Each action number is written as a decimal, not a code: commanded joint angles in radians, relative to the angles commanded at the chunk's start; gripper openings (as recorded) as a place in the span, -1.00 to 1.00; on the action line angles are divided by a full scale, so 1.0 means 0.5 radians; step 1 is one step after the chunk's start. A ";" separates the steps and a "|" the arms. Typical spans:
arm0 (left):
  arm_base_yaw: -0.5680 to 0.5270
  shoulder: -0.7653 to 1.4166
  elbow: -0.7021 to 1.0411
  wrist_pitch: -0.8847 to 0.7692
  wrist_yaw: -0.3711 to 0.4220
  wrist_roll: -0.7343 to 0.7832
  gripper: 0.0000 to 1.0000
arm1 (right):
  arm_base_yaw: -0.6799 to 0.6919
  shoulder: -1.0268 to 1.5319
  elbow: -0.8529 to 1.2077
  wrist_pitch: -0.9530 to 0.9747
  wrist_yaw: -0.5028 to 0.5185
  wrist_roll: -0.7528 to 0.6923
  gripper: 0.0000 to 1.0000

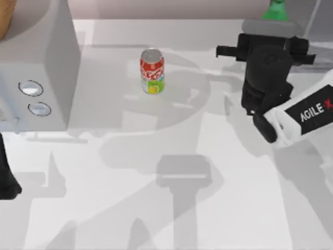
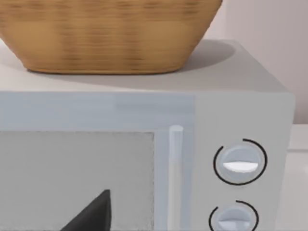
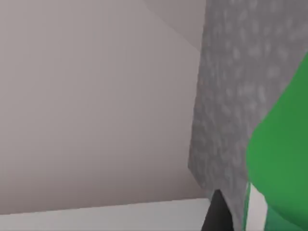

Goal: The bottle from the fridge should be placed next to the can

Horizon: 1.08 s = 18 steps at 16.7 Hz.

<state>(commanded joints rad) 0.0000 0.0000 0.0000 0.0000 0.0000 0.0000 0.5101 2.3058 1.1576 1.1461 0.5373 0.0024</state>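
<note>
Can [image 1: 152,71]: upright on the white table [image 1: 218,208], upper centre of the top view; red upper band, green-yellow lower band, silver top. Nothing touches it.

Bottle [image 1: 276,10]: green shoulder and neck visible at the upper right edge of the top view, beyond the right arm's black wrist. In the right wrist view the green body [image 3: 281,159] fills the lower right, with a strip of white label below it.

Fridge [image 3: 236,96]: speckled grey wall standing just beside the bottle in the right wrist view; in the top view a grey edge [image 1: 317,18] shows at the upper right corner. The bottle appears to be at or inside the fridge, though the exact compartment cannot be told.

Right gripper [image 1: 265,31]: at the upper right of the top view, reaching toward the bottle, well apart from the can. One dark fingertip [image 3: 216,214] shows at the bottom of the right wrist view beside the bottle; whether the fingers are released or clenched cannot be told.

Left arm [image 1: 8,177]: parked at the lower left edge of the top view.

Microwave [image 1: 41,73]: grey box with two round dials [image 2: 239,162], upper left of the top view.

Wicker basket [image 2: 106,33]: sits on top of the microwave in the left wrist view.
</note>
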 joint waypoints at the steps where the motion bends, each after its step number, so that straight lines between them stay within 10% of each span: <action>1: 0.000 0.000 0.000 0.000 0.000 0.000 1.00 | 0.000 0.000 0.000 0.000 0.000 0.000 -1.00; 3: 0.000 0.000 0.000 0.000 0.000 0.000 1.00 | -0.111 -0.056 -0.051 0.041 0.243 -0.113 -1.00; 14: 0.000 0.000 0.000 0.000 0.000 0.000 1.00 | 0.000 0.000 0.000 0.000 0.000 0.000 -1.00; 18: 0.000 0.000 0.000 0.000 0.000 0.000 1.00 | 0.000 0.000 0.000 0.000 0.000 0.000 -0.40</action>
<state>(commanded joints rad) 0.0000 0.0000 0.0000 0.0000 0.0000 0.0000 0.5101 2.3058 1.1576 1.1461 0.5373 0.0024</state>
